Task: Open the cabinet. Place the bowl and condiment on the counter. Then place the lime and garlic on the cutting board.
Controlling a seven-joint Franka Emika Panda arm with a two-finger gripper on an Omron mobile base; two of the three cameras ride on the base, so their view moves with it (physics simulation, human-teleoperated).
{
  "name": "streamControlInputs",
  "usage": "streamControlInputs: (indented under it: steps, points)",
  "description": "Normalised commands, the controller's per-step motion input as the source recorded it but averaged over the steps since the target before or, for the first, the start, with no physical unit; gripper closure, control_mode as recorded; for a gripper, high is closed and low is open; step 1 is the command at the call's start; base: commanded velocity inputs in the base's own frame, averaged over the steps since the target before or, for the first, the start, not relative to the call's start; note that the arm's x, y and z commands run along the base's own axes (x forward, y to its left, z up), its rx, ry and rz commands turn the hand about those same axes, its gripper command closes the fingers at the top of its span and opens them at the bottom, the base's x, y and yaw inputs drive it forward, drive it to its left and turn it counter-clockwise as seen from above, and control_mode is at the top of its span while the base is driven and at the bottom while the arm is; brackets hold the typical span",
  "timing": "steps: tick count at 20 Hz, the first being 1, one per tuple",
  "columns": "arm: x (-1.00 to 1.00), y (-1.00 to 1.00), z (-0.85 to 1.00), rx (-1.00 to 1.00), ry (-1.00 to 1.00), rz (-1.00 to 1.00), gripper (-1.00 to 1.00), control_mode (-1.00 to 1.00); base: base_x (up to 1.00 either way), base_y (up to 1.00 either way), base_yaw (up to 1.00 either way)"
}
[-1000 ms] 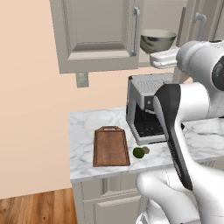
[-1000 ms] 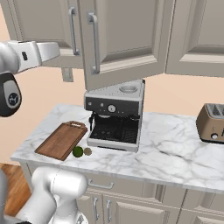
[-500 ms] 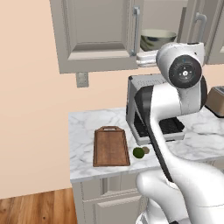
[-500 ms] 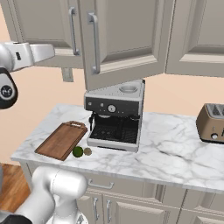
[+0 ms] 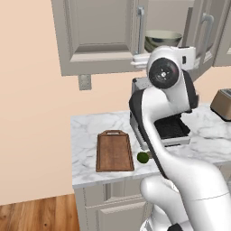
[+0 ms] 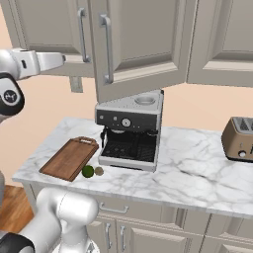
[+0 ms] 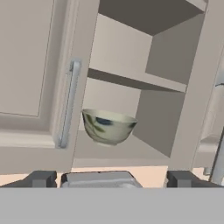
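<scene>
The cabinet (image 7: 39, 65) stands open, its right door swung out. On its bottom shelf sits the grey-olive bowl (image 7: 108, 126) (image 5: 162, 39), upright and alone. My gripper (image 7: 111, 179) is open, level with the shelf edge, a short way in front of the bowl and touching nothing. On the marble counter (image 6: 197, 168) lies the brown cutting board (image 5: 114, 151) (image 6: 69, 158). The lime (image 5: 143, 157) (image 6: 88, 171) and the tan garlic (image 6: 99, 171) rest beside the board's right edge, not on it. The condiment is out of view.
A coffee machine (image 6: 131, 131) (image 5: 169, 128) stands on the counter directly under the open cabinet. A toaster (image 6: 239, 140) (image 5: 223, 103) sits at the far right. The left door's long silver handle (image 7: 68, 103) hangs close to the left of the bowl.
In the left base view my wrist has swung left across the cabinet opening. The jaws have stayed open, and the bowl, lime and garlic have not moved.
</scene>
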Motion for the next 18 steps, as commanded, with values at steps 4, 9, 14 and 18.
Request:
streamControlInputs:
  steps: [4,9,14,18]
  points:
    - [0.31,-0.02,-0.06,0.00,0.00,-0.01,-1.00,-1.00,0.00,0.00,0.00]
    - [0.31,-0.06,-0.07,0.00,0.00,0.00,-1.00,-1.00,0.00,0.00,0.00]
    - [0.26,-0.09,-0.04,0.00,-0.01,0.00,-1.00,-1.00,0.00,0.00,0.00]
    - [0.26,-0.07,-0.05,0.00,0.00,0.00,-1.00,-1.00,0.00,0.00,0.00]
